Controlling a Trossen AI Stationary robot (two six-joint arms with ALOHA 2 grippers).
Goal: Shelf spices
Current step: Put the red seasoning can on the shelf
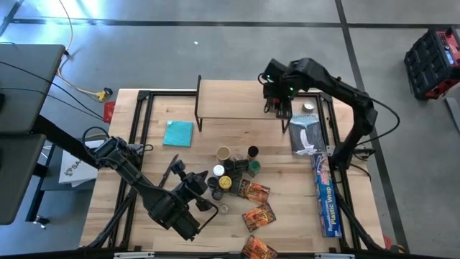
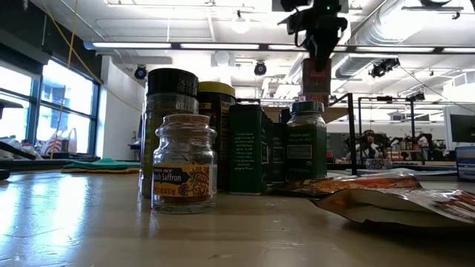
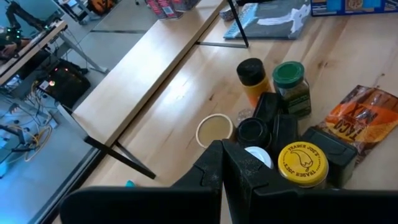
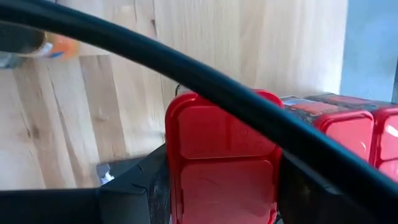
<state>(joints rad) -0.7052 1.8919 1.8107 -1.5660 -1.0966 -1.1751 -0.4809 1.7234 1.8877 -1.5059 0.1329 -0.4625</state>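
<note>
R gripper (image 1: pixel 277 103) reaches over the shelf's (image 1: pixel 230 101) far-right end, fingers pinching a red box (image 4: pixel 222 165) upright, long axis vertical, w/ L gripper (image 1: pixel 192 181) closed, high over the jar cluster (image 1: pixel 233 173) mid-table.

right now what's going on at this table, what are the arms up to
The right gripper is over the right end of the small shelf, shut on a red spice box, with more red boxes already beside it. The left gripper hangs over the cluster of spice jars mid-table, fingers shut and holding nothing. The orange packets lie on the table, unshelved like the jars.
</note>
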